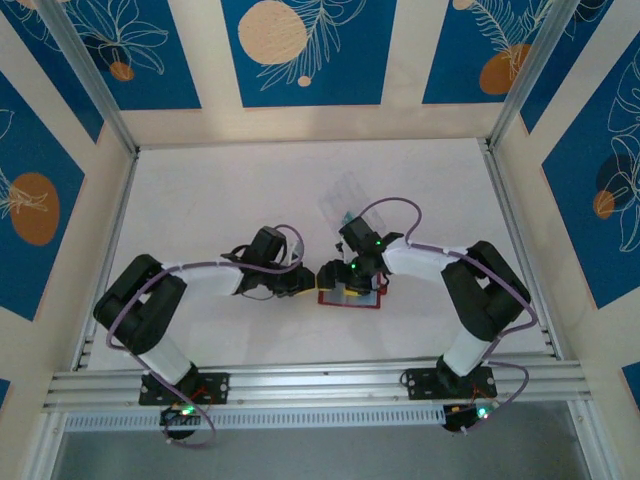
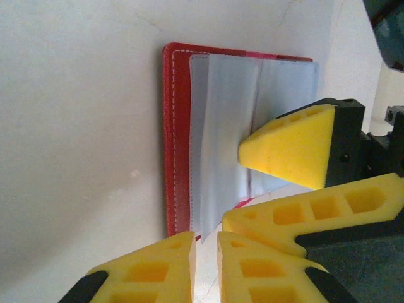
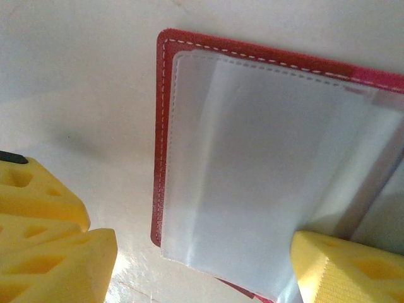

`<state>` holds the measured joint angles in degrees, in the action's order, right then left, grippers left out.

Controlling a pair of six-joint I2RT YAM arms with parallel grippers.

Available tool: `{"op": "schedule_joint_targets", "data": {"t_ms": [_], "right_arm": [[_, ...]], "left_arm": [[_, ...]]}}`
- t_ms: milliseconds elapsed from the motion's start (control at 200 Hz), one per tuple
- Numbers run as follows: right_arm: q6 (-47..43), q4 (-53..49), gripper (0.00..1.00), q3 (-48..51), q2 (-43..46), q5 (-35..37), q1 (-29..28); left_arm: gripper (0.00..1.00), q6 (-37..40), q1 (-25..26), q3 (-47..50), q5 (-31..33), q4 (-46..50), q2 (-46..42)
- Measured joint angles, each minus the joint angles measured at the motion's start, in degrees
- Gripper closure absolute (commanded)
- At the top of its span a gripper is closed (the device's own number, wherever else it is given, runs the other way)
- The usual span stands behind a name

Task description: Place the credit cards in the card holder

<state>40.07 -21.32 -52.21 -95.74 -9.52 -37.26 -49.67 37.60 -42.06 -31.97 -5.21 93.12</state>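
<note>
The card holder point(image 1: 350, 298) lies open on the table, its red edge point(image 2: 175, 139) framing clear plastic sleeves point(image 3: 252, 164). My right gripper point(image 3: 202, 252) stands open over it, and one fingertip point(image 2: 284, 151) rests on a sleeve. My left gripper point(image 2: 205, 265) sits at the holder's near left corner. Its jaws are almost together, with nothing in the narrow slit between them. A small teal sliver point(image 1: 345, 218) by the right wrist may be one of the credit cards, mostly hidden by the arm.
A clear plastic case point(image 1: 345, 192) lies just beyond the right gripper. The two grippers crowd each other at the holder's left side. White table point(image 1: 200, 200) stretches to the left and back, bounded by metal rails.
</note>
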Motion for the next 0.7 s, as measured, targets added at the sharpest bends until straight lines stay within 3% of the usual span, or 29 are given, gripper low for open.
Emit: {"op": "schedule_joint_targets", "data": {"t_ms": [205, 455, 605, 700], "right_arm": [[-0.68, 1.14, 0.23, 0.2, 0.92, -2.12, -0.15], [-2.82, -0.17, 0.22, -1.79, 3.32, -4.42, -0.85], [-4.79, -3.87, 0.24, -4.98, 6.62, -3.39, 0.15], [-6.16, -6.38, 0.31, -6.05, 9.01, -1.38, 1.68]], "left_arm": [[0.85, -1.68, -0.5, 2.19, 2.62, -0.98, -2.91], [0.83, -0.79, -1.6, 2.51, 7.72, 4.31, -11.72], [0.83, 0.52, -1.6, 0.28, 8.02, 7.02, -11.41], [0.82, 1.38, -1.03, -2.51, 7.82, 7.91, -9.31]]}}
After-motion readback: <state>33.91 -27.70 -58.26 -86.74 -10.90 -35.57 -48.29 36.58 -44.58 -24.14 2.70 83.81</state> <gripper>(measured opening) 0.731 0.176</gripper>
